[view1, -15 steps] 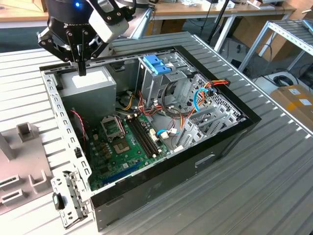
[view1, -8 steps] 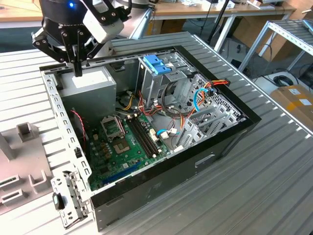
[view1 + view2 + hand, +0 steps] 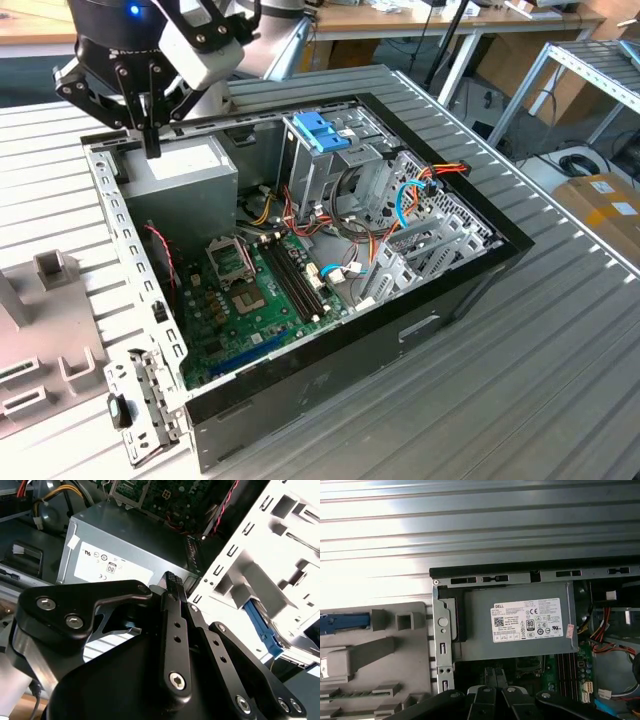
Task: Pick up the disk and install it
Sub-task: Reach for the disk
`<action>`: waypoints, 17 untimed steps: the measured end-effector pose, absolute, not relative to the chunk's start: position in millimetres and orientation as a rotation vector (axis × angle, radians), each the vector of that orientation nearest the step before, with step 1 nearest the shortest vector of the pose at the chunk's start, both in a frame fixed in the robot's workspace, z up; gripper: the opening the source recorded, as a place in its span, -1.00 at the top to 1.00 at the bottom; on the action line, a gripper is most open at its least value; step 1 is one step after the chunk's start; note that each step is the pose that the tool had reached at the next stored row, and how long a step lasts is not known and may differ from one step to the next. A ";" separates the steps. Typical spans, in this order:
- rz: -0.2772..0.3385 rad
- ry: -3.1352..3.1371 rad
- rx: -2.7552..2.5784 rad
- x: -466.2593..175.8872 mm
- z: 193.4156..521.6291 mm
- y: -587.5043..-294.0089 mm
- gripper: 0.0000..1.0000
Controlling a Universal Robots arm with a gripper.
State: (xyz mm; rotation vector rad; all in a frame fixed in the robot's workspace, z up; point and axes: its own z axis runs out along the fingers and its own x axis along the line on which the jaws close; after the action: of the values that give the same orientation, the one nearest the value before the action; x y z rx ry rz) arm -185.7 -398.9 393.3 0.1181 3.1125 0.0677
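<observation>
We find the computer case (image 3: 330, 390) on the table (image 3: 560, 330), with a parts tray (image 3: 40, 340) beside it at the exterior view's left. Inside, the power supply (image 3: 185, 170) sits at the back, the circuit board (image 3: 250, 300) before it and the drive cage (image 3: 325, 150) beside it. The claw (image 3: 150, 145) hangs above the power supply.

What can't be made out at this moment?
1. Blue part on the grey fixture, first wrist view: cut off by the picture edge; disk or not, unclear.
2. Drive cage interior, exterior view: partly hidden by its blue handle.
3. Power supply label, second wrist view: partly hidden by the gripper.
</observation>
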 end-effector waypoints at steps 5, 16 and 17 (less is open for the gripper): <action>0.068 3.112 0.118 -193.4 393.3 -398.9 0.80; 0.068 3.112 0.118 -206.8 393.3 -398.9 0.80; 0.068 3.113 0.118 -208.5 393.3 -398.9 0.80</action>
State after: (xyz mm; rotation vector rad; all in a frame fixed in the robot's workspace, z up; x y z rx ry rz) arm -208.5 -398.9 393.3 0.1180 3.1125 0.0676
